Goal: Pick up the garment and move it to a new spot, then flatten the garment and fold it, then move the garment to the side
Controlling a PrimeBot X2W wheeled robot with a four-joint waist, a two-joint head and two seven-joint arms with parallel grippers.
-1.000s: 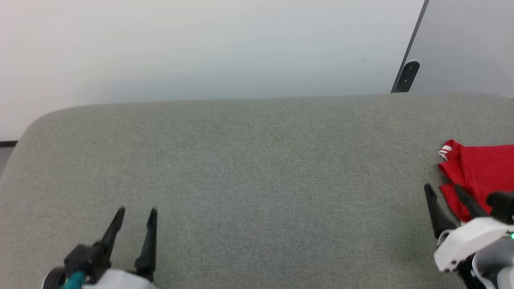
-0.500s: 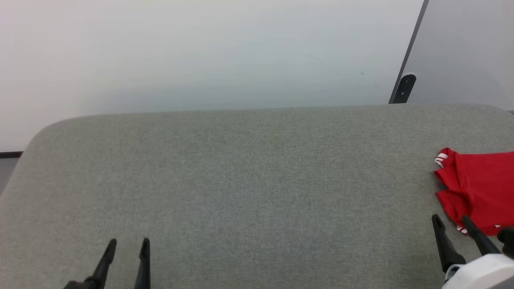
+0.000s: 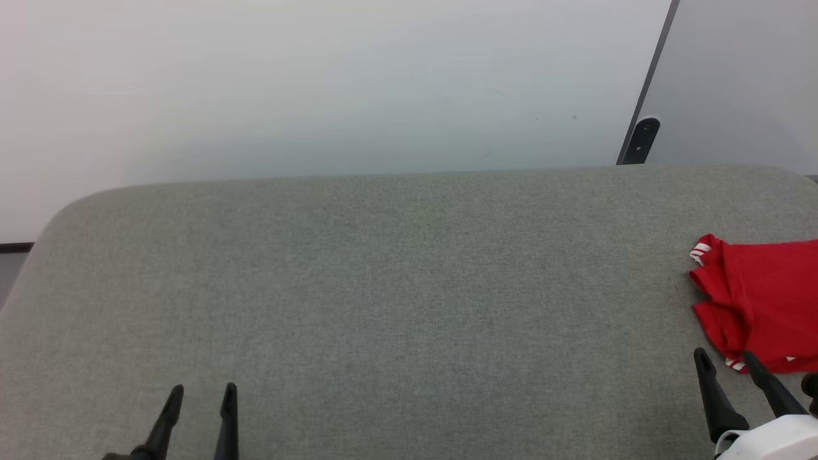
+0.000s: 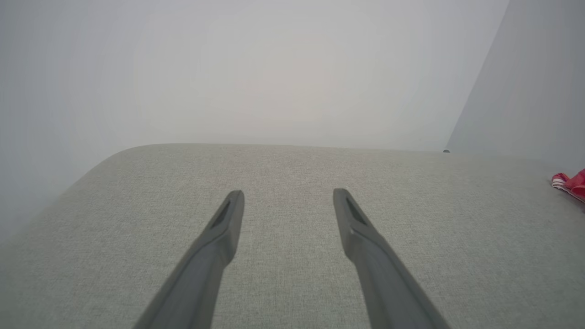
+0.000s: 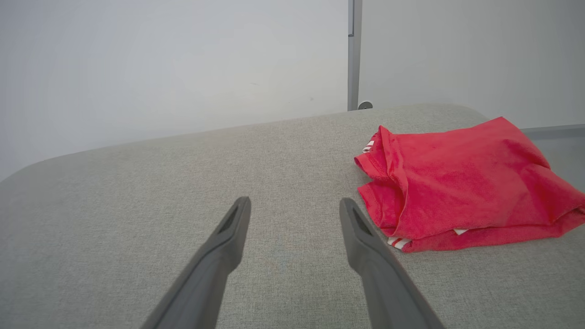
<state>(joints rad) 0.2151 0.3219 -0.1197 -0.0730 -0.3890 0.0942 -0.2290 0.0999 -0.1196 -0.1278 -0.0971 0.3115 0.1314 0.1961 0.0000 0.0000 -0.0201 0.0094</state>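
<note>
On the grey padded bench (image 3: 409,287), the right gripper (image 3: 725,353) has backed off the folded garment (image 3: 760,300) at the right edge. It and the left gripper (image 3: 203,388) are spread and empty, so the task looks finished.

bright red soft-knit shirt (image 3: 760,300) at the right end of the grey fabric-padded bench (image 3: 383,287) runs off the head view's right edge, left wrist view catches just a sliver. folds hide its sleeves, just bits of striped band (image 5: 398,242) poke out

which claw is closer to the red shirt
The right claw: its open fingers sit just beside the shirt, at its near edge, while the left claw is far off at the other side.
</note>
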